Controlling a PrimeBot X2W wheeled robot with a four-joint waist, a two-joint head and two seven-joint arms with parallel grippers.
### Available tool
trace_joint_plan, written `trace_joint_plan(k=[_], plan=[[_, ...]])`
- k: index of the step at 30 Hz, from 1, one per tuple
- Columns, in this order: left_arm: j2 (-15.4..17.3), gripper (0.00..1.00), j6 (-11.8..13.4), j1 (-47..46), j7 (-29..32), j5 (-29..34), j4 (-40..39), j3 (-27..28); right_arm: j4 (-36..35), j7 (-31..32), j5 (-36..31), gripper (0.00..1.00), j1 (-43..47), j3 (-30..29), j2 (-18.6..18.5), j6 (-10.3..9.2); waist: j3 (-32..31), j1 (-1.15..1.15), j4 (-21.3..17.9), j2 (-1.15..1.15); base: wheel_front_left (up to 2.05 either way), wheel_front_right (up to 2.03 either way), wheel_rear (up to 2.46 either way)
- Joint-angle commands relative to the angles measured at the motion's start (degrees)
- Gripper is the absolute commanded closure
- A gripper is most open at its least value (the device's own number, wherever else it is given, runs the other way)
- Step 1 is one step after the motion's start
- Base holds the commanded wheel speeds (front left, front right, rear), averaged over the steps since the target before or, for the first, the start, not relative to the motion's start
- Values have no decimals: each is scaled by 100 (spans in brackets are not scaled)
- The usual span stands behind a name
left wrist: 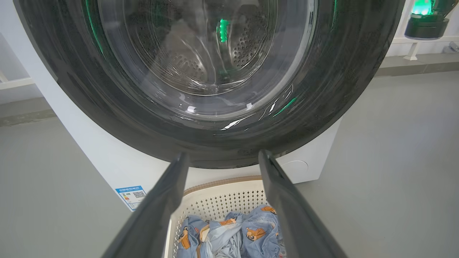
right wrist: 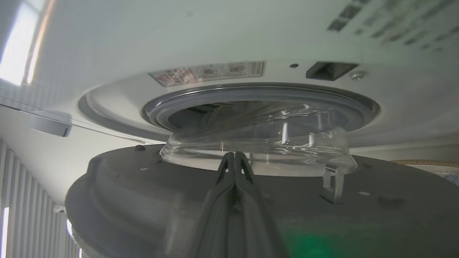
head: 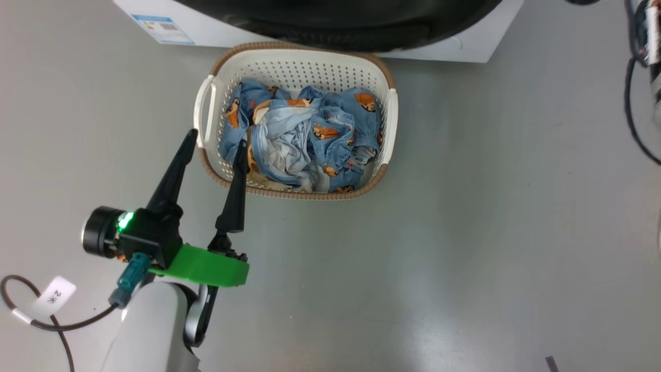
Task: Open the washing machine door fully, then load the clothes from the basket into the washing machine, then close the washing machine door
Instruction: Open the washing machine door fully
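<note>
1. Currently the left gripper (head: 217,142) is spread wide and holds nothing. In the head view its fingers frame the near-left corner of the basket (head: 294,70), one tip outside by the white handle and one over the brown rim. Whether it touches the rim I cannot tell.
2. The right gripper (right wrist: 235,157) has its two fingers pressed together with nothing visible between them. Its tip sits at the foot of the clear glass bowl (right wrist: 258,143) on the inner face of the washing machine door (right wrist: 143,200).
3. That door stands ajar, with a gap between its inner face and the blue-grey rubber seal (right wrist: 251,94), and the bowl is close to the drum mouth. I judge the opening begun but not finished.
4. The clothes (head: 310,139) lie heaped in the basket, at 2 to 3 o'clock from the left gripper. The washing machine (head: 444,49) is at 12 o'clock from the basket, and the door's black edge overhangs the far rim. Loading and closing are both left to do.
5. The floor (head: 465,232) is smooth, grey and faintly glossy. Dark cables (head: 632,103) lie at 3 o'clock and a tagged cable (head: 54,295) at 8 o'clock.
6. Farther out, a green-lit device (left wrist: 426,21) sits at 1 o'clock in the left wrist view, and pale slats (right wrist: 21,200) run along 8 o'clock in the right wrist view.
</note>
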Motion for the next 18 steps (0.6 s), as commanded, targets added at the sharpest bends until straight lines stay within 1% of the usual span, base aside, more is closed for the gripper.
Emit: trace_joint_plan(k=[1, 12, 18], plan=[[118, 0, 50, 63, -46, -14, -93, 207, -262, 185, -18, 100, 149, 52, 327, -5, -78, 0, -41, 0, 0, 0, 0], [118, 0, 27, 305, -46, 21, -17, 298, -1312, 927, 160, 100, 1363, 94, 583, -5, -492, 0, -132, 0, 0, 0, 0], [118, 0, 23, 429, -46, 21, 55, 296, -1774, 1162, 253, 100, 2099, 114, 693, -5, -747, 0, -148, 0, 0, 0, 0]])
